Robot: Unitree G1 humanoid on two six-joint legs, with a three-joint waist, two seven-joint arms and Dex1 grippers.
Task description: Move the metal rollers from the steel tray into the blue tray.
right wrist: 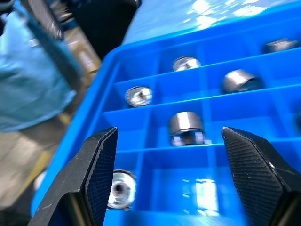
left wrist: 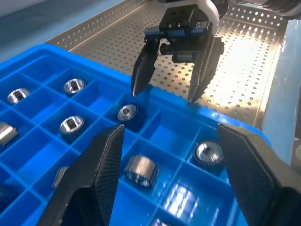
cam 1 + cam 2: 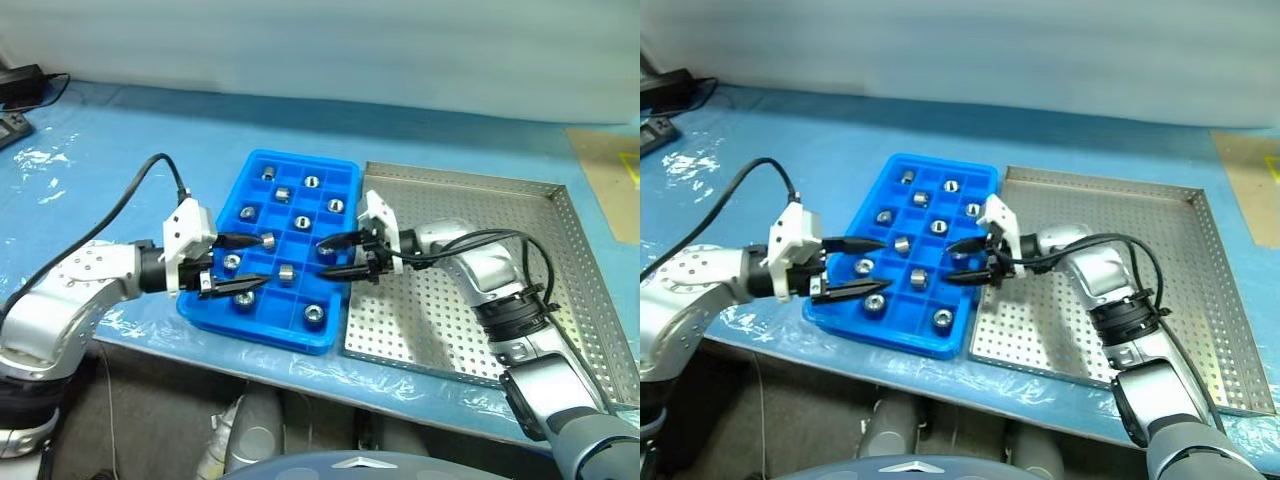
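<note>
The blue tray (image 3: 258, 328) lies mid-table with several metal rollers (image 3: 285, 272) sitting singly in its square compartments. The steel tray (image 3: 480, 230), perforated and low-rimmed, lies against its right side. My left gripper (image 3: 262, 262) is open and hangs level over the blue tray's near left compartments, pointing right, with nothing between its fingers. My right gripper (image 3: 323, 257) is open too, pointing left over the blue tray's right edge. In the left wrist view a roller (image 2: 127, 112) lies in the compartment just under the right gripper (image 2: 164, 95).
The trays rest on a blue table cover (image 3: 150, 140) under crinkled clear film. A black device with a cable (image 3: 22, 85) sits at the far left back. A tan board (image 3: 612, 170) lies at the right edge. The table's front edge runs close to both trays.
</note>
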